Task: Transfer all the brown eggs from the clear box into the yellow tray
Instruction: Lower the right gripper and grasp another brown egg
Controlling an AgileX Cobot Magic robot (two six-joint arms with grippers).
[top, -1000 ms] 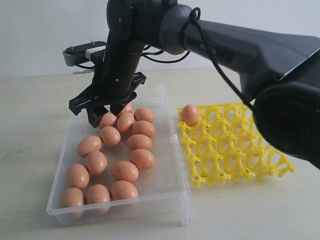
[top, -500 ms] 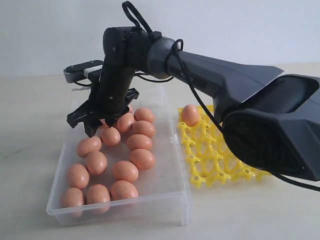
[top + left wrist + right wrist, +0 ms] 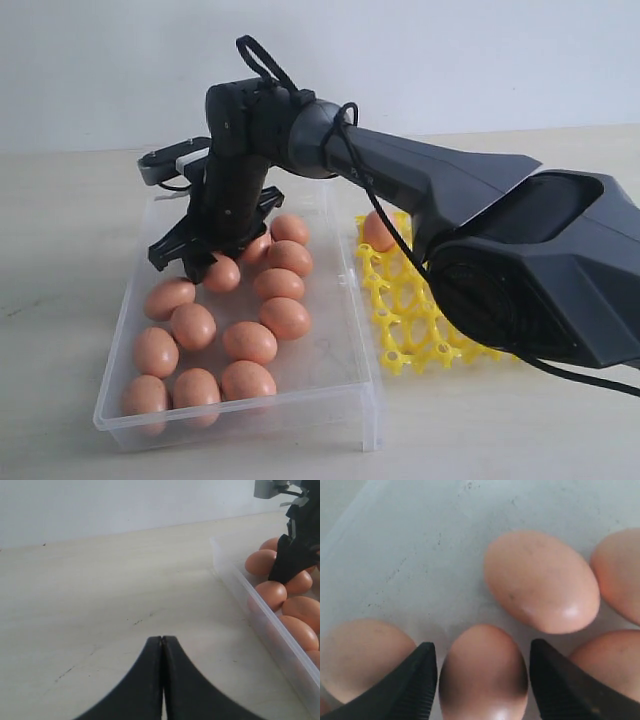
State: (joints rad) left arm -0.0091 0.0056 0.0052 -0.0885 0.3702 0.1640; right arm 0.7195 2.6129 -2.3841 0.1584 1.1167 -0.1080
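Several brown eggs (image 3: 249,341) lie in the clear box (image 3: 362,335) on the left. One more egg (image 3: 375,232) sits in a far-corner cup of the yellow tray (image 3: 437,312), to the right of the box. My right gripper (image 3: 215,264) reaches across into the box's far end, low among the eggs. In the right wrist view it (image 3: 482,655) is open, and one egg (image 3: 483,672) lies between its black fingers (image 3: 415,685) with a small gap on each side. My left gripper (image 3: 162,639) is shut and empty above bare table beside the box (image 3: 260,616).
The right arm's dark body (image 3: 500,230) stretches over the yellow tray and hides part of it. Neighbouring eggs (image 3: 541,581) crowd close round the right gripper's fingers. Pale table (image 3: 100,605) spreads left of the box.
The right gripper has dropped lower into the box's far end and shifted slightly right, settling around one egg. The egg just left of its fingers has been nudged slightly left and nearer.
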